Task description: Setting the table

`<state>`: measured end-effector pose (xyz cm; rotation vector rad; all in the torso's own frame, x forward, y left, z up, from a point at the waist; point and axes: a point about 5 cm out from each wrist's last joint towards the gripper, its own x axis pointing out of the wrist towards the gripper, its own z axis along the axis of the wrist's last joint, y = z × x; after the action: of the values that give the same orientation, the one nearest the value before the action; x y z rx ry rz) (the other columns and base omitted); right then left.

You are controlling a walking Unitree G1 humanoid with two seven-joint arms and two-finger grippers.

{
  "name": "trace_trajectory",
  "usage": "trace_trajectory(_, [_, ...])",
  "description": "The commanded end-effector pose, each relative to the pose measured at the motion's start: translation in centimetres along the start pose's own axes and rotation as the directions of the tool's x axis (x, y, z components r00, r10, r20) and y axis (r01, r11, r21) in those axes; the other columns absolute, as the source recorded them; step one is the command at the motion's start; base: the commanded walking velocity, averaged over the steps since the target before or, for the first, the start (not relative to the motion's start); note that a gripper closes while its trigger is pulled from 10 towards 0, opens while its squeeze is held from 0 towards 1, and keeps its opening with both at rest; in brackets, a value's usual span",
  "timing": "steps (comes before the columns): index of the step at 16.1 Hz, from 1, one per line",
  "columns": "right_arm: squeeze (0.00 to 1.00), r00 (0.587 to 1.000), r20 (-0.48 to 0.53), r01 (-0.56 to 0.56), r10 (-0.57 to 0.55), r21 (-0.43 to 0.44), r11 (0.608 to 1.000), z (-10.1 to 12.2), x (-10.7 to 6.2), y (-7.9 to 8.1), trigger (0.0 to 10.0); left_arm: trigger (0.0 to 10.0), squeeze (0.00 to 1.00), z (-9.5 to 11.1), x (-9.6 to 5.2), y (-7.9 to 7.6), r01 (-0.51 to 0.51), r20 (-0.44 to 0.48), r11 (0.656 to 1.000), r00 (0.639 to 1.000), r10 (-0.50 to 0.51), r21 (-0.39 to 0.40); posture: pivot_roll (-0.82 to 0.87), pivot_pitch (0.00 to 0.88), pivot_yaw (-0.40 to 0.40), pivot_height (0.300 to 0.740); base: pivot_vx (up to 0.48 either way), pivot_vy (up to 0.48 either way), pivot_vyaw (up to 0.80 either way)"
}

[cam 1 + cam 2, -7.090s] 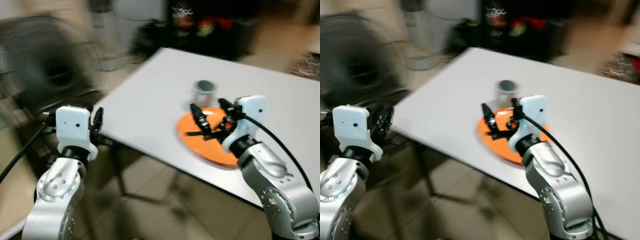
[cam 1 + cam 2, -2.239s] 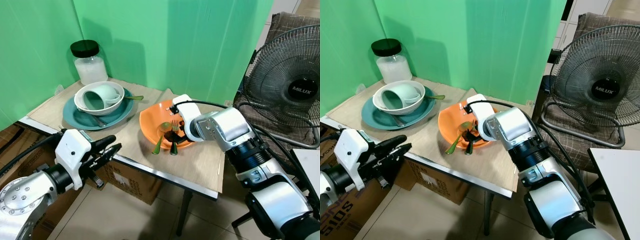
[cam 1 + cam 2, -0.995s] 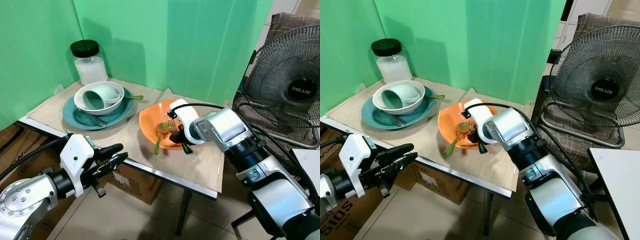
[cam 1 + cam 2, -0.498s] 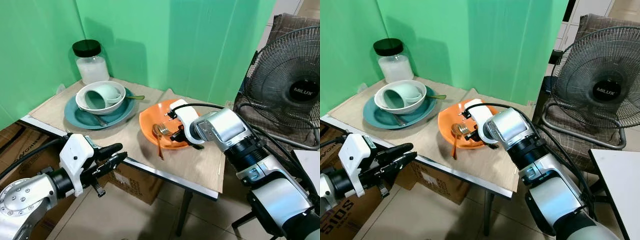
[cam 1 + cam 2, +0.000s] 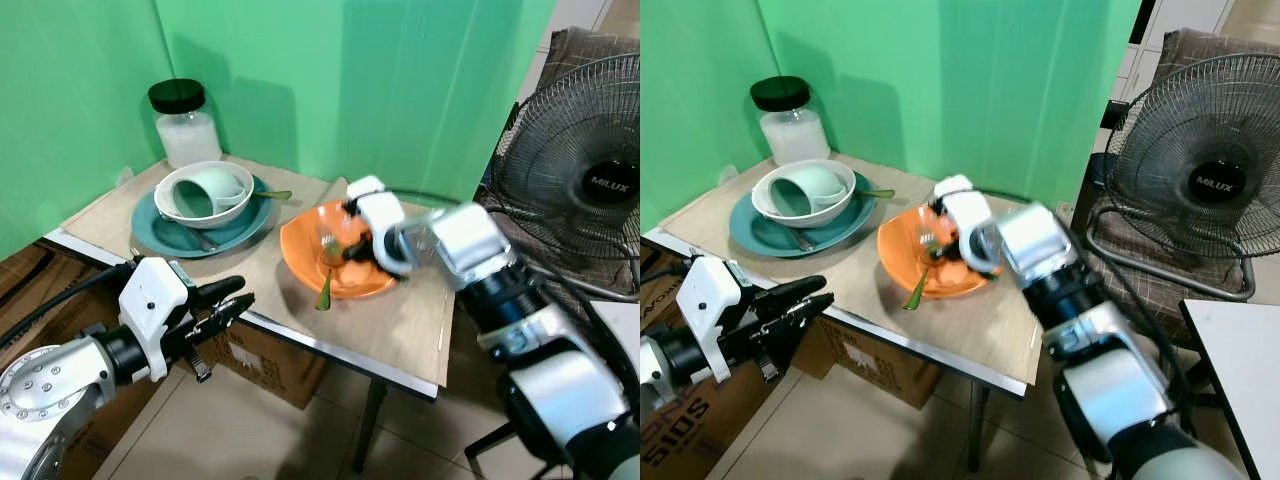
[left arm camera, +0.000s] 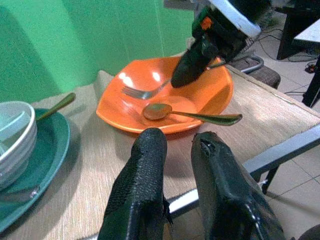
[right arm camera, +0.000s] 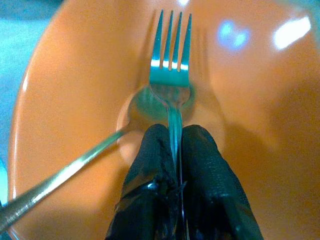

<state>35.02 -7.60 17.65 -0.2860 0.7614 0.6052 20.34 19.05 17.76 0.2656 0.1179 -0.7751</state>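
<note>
While the fork hangs over the bowl, these are the points to watch.

Right gripper (image 7: 172, 150): its two fingers are pressed together on the handle of the fork (image 7: 171, 75), just above the orange bowl (image 5: 300, 250), tines pointing away from the wrist.

Fork: held by a thin handle near its neck, so it could turn or slide between the pads if the arm moves quickly; the head views are blurred at this arm, which suggests fast motion.

Spoon (image 6: 190, 115): it lies in the bowl with its handle sticking out over the rim toward the table edge. If the fork or the fingers brush it, it may flip out and fall to the floor.

Bowl: it looks light and stands near the front edge of the table (image 5: 400, 330); a push from the arm could shift it.

Left gripper (image 6: 175, 165): it hovers in front of the table edge with fingers slightly apart and nothing between them. It is close to the edge, so a forward step could knock it against the table.

Teal plate (image 5: 150, 225), white bowl (image 5: 205, 180) and jar (image 5: 185, 125): they are well apart from the fork, so the risk there seems small.
</note>
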Motion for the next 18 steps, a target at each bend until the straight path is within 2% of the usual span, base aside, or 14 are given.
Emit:
trace_trajectory(1, [0.00, 0.993, 0.119, 0.003, -0.005, 0.014, 1.000, 1.7, -1.7, -0.5, 0.0, 10.0, 0.00, 0.4, 0.2, 0.3, -0.018, 0.011, 1.000, 1.000, 0.018, 0.018, -0.06, 0.000, 0.020, 0.740, 0.000, 0.000, 0.00])
trace_trajectory(2, [0.00, 0.978, 0.207, -0.030, 0.019, 0.048, 0.998, 2.1, -2.7, -0.7, 0.0, 10.0, 0.00, 0.9, 0.5, 0.4, -0.044, 0.042, 0.999, 0.998, 0.044, 0.015, -0.05, 0.000, 0.017, 0.740, 0.000, 0.000, 0.00])
trace_trajectory(3, [0.00, 0.902, 0.430, -0.059, 0.021, 0.073, 0.996, 2.5, -4.9, -1.3, 3.4, 10.0, 0.00, 1.9, 1.3, 0.4, -0.105, 0.106, 0.994, 0.989, 0.104, 0.000, -0.05, 0.000, 0.014, 0.740, 0.000, 0.000, 0.00])
trace_trajectory(4, [0.00, 0.858, 0.514, -0.035, -0.004, 0.066, 0.997, 2.2, -5.9, -1.4, 10.0, 10.0, 0.00, 2.3, 1.9, 0.2, -0.139, 0.139, 0.990, 0.980, 0.141, -0.026, -0.06, 0.000, 0.017, 0.740, 0.000, 0.000, 0.00])
trace_trajectory(6, [0.00, 0.742, 0.669, -0.017, -0.031, 0.065, 0.998, 0.7, -8.2, -0.7, 10.0, 10.0, 0.00, 3.5, 3.3, -0.8, -0.213, 0.212, 0.975, 0.952, 0.222, -0.064, -0.07, 0.000, 0.029, 0.740, 0.000, 0.000, 0.00])
trace_trajectory(7, [0.00, 0.695, 0.719, -0.071, -0.019, 0.095, 0.993, -0.2, -9.3, 0.0, 10.0, 10.0, 0.00, 3.9, 3.8, -1.4, -0.239, 0.227, 0.967, 0.941, 0.252, -0.085, -0.08, 0.000, 0.034, 0.740, 0.000, 0.000, 0.00])
trace_trajectory(8, [0.00, 0.652, 0.756, -0.075, -0.058, 0.141, 0.987, -1.4, -10.3, 0.4, 10.0, 10.0, 0.00, 4.2, 4.3, -1.9, -0.263, 0.240, 0.961, 0.930, 0.277, -0.088, -0.08, 0.000, 0.041, 0.740, 0.000, 0.000, 0.00])
trace_trajectory(9, [0.00, 0.631, 0.767, -0.037, -0.114, 0.176, 0.984, -2.6, -10.9, 0.6, 10.0, 10.0, 0.00, 4.3, 4.6, -2.1, -0.298, 0.238, 0.949, 0.919, 0.315, -0.104, -0.08, 0.000, 0.042, 0.740, 0.000, 0.000, 0.00])
trace_trajectory(10, [0.00, 0.623, 0.770, -0.023, -0.139, 0.196, 0.980, -3.0, -11.1, 0.6, 10.0, 10.0, 0.00, 4.3, 4.8, -2.1, -0.318, 0.236, 0.943, 0.913, 0.333, -0.100, -0.09, 0.000, 0.042, 0.740, 0.000, 0.000, -0.48])
trace_trajectory(11, [0.00, 0.614, 0.763, 0.018, -0.203, 0.243, 0.970, -4.3, -11.3, 0.7, 10.0, 10.0, 0.00, 4.2, 4.9, -1.7, -0.378, 0.221, 0.920, 0.893, 0.391, -0.099, -0.09, 0.000, 0.045, 0.740, 0.000, 0.000, -0.80])
trace_trajectory(13, [0.00, 0.623, 0.747, 0.062, -0.233, 0.249, 0.966, -5.8, -11.3, 1.1, 10.0, 10.0, 0.00, 3.8, 4.8, -1.2, -0.444, 0.193, 0.892, 0.871, 0.451, -0.081, -0.09, 0.000, 0.034, 0.740, 0.000, 0.000, -0.79])
trace_trajectory(15, [0.00, 0.636, 0.725, 0.099, -0.266, 0.265, 0.959, -6.8, -10.9, 1.3, 10.0, 10.0, 0.00, 3.1, 4.9, -1.1, -0.476, 0.152, 0.879, 0.868, 0.473, -0.017, -0.08, 0.000, 0.025, 0.740, 0.000, 0.000, -0.79])
trace_trajectory(16, [0.00, 0.635, 0.718, 0.113, -0.285, 0.279, 0.954, -7.1, -10.8, 1.3, 10.0, 10.0, 0.00, 2.7, 5.1, -1.1, -0.498, 0.132, 0.867, 0.859, 0.495, -0.009, -0.08, 0.000, 0.020, 0.740, 0.000, 0.000, -0.79])
trace_trajectory(18, [0.00, 0.631, 0.703, 0.161, -0.328, 0.294, 0.942, -7.4, -10.7, 1.2, 10.0, 10.0, 0.00, 2.6, 5.2, -1.2, -0.525, 0.128, 0.850, 0.841, 0.526, -0.044, -0.08, 0.000, 0.017, 0.740, 0.000, 0.000, -0.79])
